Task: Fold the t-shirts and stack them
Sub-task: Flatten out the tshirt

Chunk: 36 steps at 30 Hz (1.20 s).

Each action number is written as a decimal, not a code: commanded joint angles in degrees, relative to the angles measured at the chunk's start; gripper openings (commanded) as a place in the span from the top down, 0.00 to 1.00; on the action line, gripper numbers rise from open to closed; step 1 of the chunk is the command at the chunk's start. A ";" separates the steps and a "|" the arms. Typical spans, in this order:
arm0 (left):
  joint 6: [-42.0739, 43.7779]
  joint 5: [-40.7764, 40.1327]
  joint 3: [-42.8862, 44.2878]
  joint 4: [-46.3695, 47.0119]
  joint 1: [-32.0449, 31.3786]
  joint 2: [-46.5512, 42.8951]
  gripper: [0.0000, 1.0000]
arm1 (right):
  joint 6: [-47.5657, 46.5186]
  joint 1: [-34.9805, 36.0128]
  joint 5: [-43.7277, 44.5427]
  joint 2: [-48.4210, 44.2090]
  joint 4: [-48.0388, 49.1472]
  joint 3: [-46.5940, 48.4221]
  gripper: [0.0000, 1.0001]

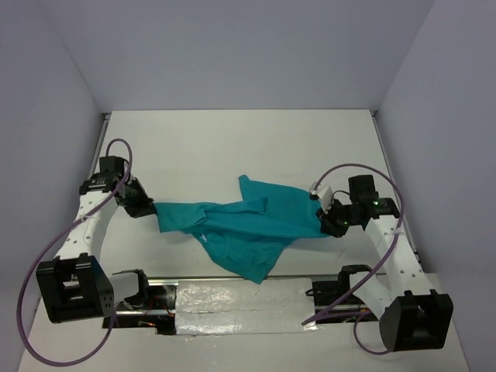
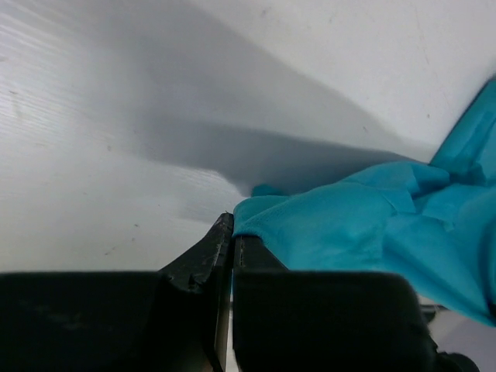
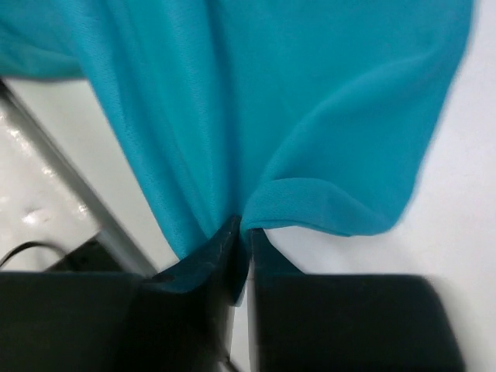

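One teal t-shirt (image 1: pixel 248 225) is stretched and rumpled between my two arms above the white table, sagging toward the near edge in the middle. My left gripper (image 1: pixel 152 206) is shut on the shirt's left end; in the left wrist view its jaws (image 2: pixel 232 232) pinch the teal cloth (image 2: pixel 364 225). My right gripper (image 1: pixel 327 221) is shut on the shirt's right end; the right wrist view shows the fabric (image 3: pixel 256 101) drawn into the closed jaws of the right gripper (image 3: pixel 244 232).
The white table (image 1: pixel 232 147) is walled by grey panels on three sides. A shiny foil-covered strip (image 1: pixel 232 306) runs along the near edge between the arm bases. Purple cables (image 1: pixel 54 248) loop beside each arm.
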 commanded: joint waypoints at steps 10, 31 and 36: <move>-4.31 4.14 -4.00 -1.11 0.28 -6.19 1.00 | -16.48 -3.17 -7.39 -0.01 4.42 11.34 0.19; -12.75 -2.90 -10.06 -17.72 0.28 -28.95 1.00 | -15.95 22.66 -12.69 61.50 24.68 57.96 0.38; -13.37 -3.69 -9.01 -19.30 0.28 -30.54 1.00 | 12.96 27.41 -4.97 72.34 16.82 75.06 0.43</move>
